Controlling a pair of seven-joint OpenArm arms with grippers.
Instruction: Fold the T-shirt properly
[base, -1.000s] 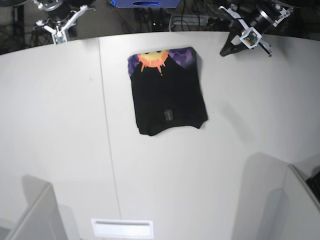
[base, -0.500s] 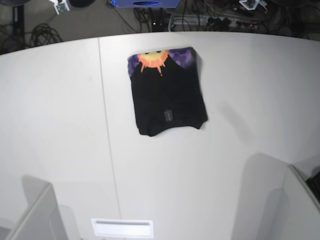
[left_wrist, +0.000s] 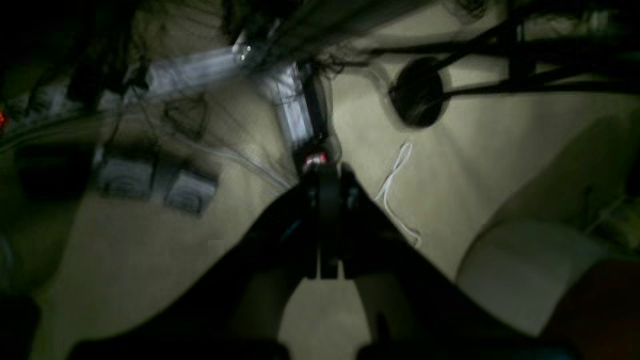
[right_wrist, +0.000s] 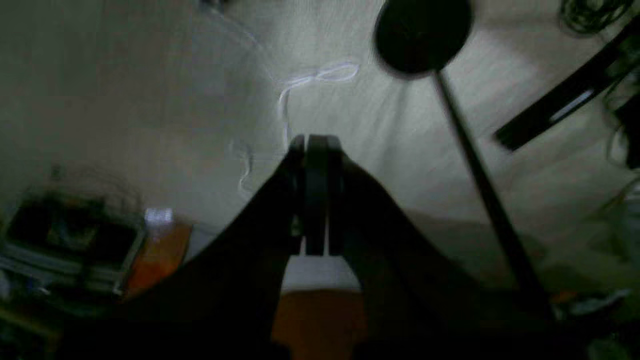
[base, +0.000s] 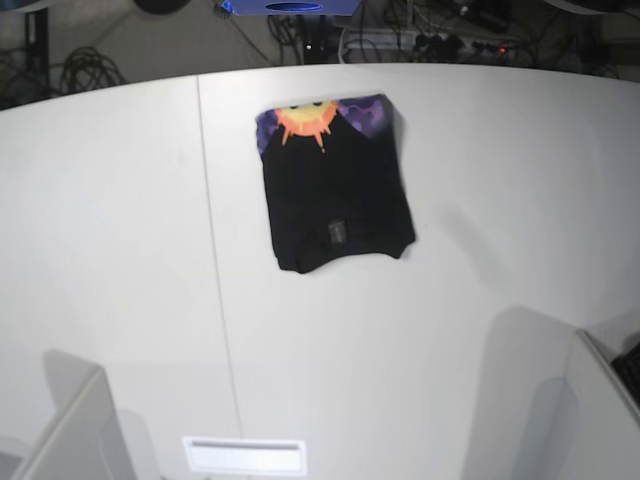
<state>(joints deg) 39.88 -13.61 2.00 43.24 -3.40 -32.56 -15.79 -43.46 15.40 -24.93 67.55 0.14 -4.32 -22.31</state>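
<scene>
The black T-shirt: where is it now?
In the base view, the T-shirt lies folded on the white table, right of the thin seam line.

You won't find any readable text here: the small tag (base: 338, 232) near the shirt's lower edge carries marks too blurred for you to make out any letters or numbers.

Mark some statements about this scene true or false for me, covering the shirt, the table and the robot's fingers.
1. The black cloth T-shirt lies folded on the white table. True.
2. The shirt's sun-like print is green. False: it is yellow and orange.
3. The left fingers are gripping the shirt. False: they are shut on nothing, away from it.
4. The right fingers are shut. True.
5. The shirt covers the white rectangular label. False: the label lies apart from it.
</scene>
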